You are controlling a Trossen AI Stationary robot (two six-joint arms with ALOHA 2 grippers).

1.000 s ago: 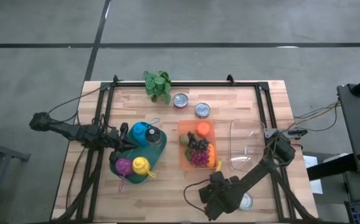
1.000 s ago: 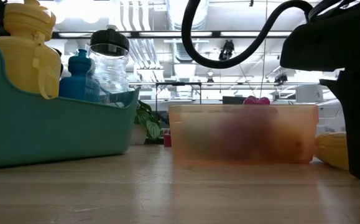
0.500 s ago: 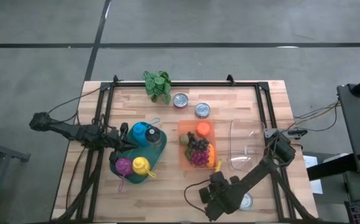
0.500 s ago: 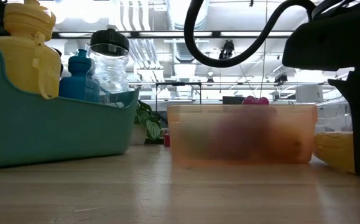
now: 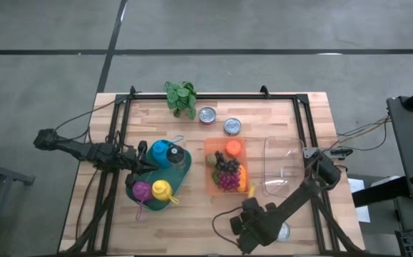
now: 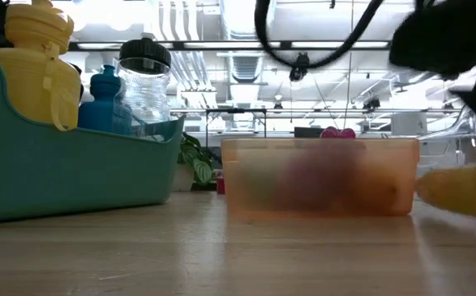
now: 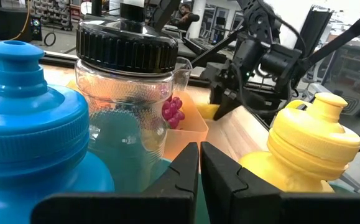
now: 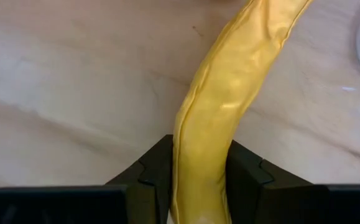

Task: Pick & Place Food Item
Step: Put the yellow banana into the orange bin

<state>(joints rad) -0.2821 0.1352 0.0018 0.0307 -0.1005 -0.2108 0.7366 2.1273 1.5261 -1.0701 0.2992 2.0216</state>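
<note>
A yellow banana (image 8: 229,93) is at the near right corner of the orange food container (image 5: 226,165), with my right gripper (image 8: 198,180) shut on it. The same banana (image 6: 455,191) shows at the right edge of the low view. The container holds grapes and an orange fruit. My left gripper (image 7: 199,168) is shut on nothing, above the teal bin (image 5: 138,196). That bin holds a blue bottle (image 7: 30,124), a clear bottle (image 7: 127,93) and a yellow bottle (image 7: 310,143). My right gripper pinches the banana between its two fingers (image 8: 248,171), on its two sides near one end (image 8: 195,168). The fingers come steeply from above and lie across it. The rest of the banana reaches away from the fingers, low over the wood.
Two tins (image 5: 207,115) (image 5: 232,126) and a green plant (image 5: 181,98) stand at the far edge. A clear plastic tub (image 5: 281,165) lies right of the orange container. A small round lid (image 5: 283,230) lies near the right arm. Bare wood spreads along the near edge.
My right gripper has come up a little with the banana, which in the low view now sits slightly higher beside the orange container. My left gripper has kept still.
</note>
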